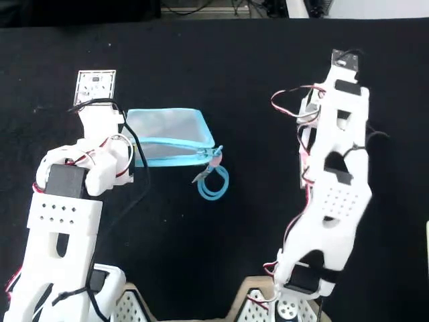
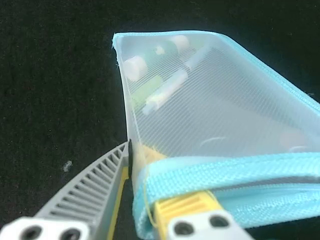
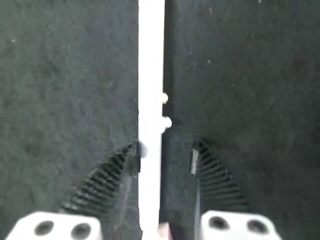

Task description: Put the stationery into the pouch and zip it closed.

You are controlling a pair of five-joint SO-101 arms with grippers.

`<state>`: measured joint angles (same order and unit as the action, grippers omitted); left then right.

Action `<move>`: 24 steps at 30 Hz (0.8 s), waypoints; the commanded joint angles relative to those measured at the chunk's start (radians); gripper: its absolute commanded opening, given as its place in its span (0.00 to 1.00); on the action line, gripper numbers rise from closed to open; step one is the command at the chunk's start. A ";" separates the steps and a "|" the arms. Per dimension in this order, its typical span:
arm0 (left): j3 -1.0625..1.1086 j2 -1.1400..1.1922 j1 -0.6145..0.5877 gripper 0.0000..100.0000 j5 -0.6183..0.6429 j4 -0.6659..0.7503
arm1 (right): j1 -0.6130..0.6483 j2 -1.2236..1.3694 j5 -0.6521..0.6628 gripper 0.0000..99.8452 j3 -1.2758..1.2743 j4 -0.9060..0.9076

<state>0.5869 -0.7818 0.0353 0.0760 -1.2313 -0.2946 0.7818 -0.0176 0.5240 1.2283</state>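
Left gripper (image 2: 136, 160) jaws clamped on one end of the mesh pouch (image 2: 240, 110), stationery (image 2: 165, 92) inside, mid-desk (image 1: 255, 221); right gripper (image 3: 164, 155) jaws narrowly apart, straddling a white stick (image 3: 151, 75).

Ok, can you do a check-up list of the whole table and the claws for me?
Surface: black table.
Job's things: blue mesh pouch lying flat, stationery inside; zip looks open, blue loop by its pull.
Also for the job: white strip under the right claw; cannot tell what.
Grippers: left claw pinching the pouch's corner; right claw open, far from the pouch.
Cables: red, black and white wires on both arms.
Surroundings: cables beyond the table's far edge.
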 commanded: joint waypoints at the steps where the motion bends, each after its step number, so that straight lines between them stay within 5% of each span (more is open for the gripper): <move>1: -0.001 0.005 0.008 0.03 0.006 0.014 | -0.011 0.094 -0.008 0.16 0.268 0.112; 10: -0.001 0.005 0.008 0.03 0.006 0.015 | 0.026 0.414 -0.008 0.15 0.769 0.381; 14: -0.001 0.005 0.008 0.03 0.006 0.015 | 0.040 0.507 -0.008 0.01 0.992 0.482; 17: -0.001 0.005 0.008 0.03 0.006 0.015 | 0.048 0.552 -0.008 0.03 1.136 0.534; 24: -0.001 0.005 0.008 0.03 0.006 0.015 | 0.071 0.490 -0.009 0.01 1.082 0.540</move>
<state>0.5869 -0.7818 0.0368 0.0760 -1.2313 -0.2486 1.3541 -0.0192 1.5919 1.7331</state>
